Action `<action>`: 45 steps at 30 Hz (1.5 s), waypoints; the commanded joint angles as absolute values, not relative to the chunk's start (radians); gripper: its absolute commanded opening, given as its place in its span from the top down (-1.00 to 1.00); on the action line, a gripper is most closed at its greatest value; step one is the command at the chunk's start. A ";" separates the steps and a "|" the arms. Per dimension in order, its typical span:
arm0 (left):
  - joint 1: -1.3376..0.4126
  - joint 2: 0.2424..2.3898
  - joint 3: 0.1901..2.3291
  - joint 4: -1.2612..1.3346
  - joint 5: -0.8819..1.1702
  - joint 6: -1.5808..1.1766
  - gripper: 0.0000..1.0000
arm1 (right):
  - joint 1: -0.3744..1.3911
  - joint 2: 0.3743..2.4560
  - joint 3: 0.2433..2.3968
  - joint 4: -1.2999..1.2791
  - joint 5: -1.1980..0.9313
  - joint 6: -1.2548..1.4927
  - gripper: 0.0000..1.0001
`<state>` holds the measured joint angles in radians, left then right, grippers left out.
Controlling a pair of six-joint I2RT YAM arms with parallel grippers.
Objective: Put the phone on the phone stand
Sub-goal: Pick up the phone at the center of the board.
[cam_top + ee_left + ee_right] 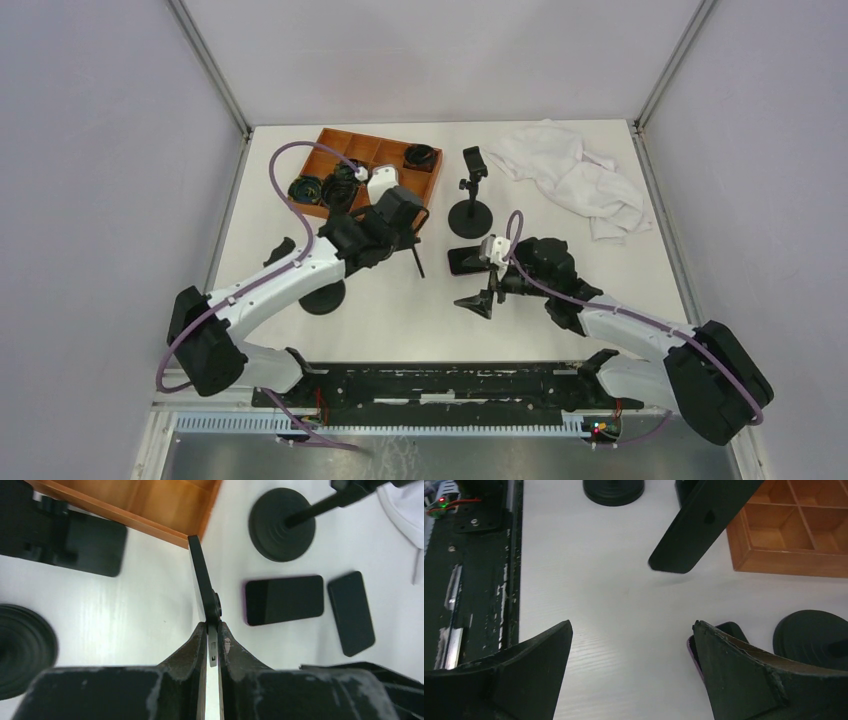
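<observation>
The phone (202,575) could slip or twist, since my left claw (213,630) pinches only one thin end of it, nearly shut. It hangs tilted above the counter (400,310), near the phone stand (282,525) but not on it. My right claw (632,625) gapes wide, empty.

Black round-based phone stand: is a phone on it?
Empty: the black round-based phone stand carries nothing, while a slim black phone is pinched edgewise in the left gripper.
</observation>
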<state>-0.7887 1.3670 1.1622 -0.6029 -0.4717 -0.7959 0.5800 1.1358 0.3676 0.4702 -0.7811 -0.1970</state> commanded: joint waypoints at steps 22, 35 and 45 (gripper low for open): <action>-1.014 1.492 1.281 -0.581 -0.669 -1.235 0.96 | 0.805 1.284 0.399 0.635 -0.103 0.106 -0.40; -1.033 1.452 1.230 -0.492 -0.610 -1.241 0.96 | 0.805 1.289 0.410 0.625 -0.084 0.058 0.70; -1.033 1.377 1.147 -0.390 -0.583 -1.148 -0.33 | 0.750 1.233 0.416 0.614 -0.197 0.065 1.00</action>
<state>-1.0290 1.4467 1.1812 -0.4866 -0.5732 -1.1893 0.7883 1.2850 0.3702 0.5499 -0.1162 0.0551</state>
